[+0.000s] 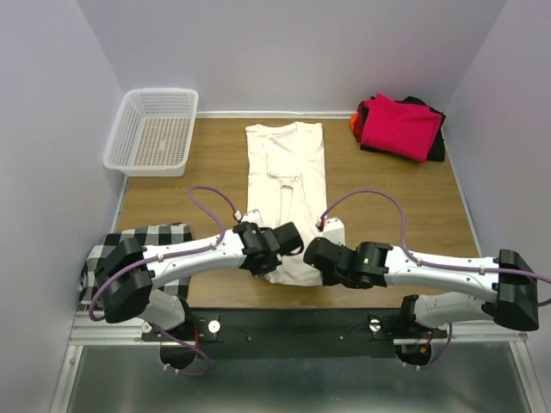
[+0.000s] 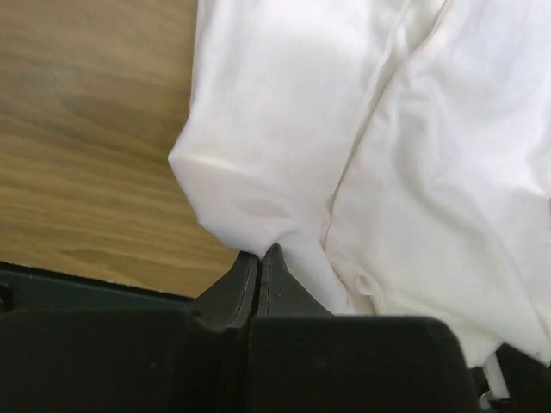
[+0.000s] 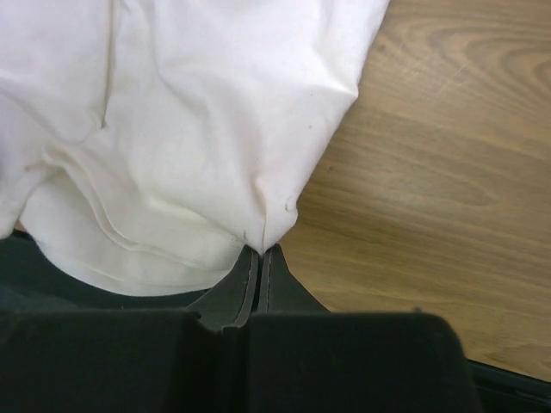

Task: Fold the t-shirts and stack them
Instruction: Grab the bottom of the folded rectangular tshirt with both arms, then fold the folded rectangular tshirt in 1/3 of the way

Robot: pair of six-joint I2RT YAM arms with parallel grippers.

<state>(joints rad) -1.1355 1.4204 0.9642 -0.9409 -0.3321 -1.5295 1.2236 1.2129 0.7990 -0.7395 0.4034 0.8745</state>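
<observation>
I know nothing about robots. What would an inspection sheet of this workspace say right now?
Surface: wooden table, no spills seen.
Job's things: cream t-shirt lying lengthwise mid-table, sides folded in; magenta-red shirt folded on top of a black shirt and an orange shirt, far right corner.
Clutter: white mesh basket far left, nothing seen inside; checked cloth under the left arm.
Grippers: left gripper and right gripper, jaws shut on the cream t-shirt's near end, one each side.
Cables: purple cables looping up from each arm.
Surroundings: pale walls on three sides.
</observation>
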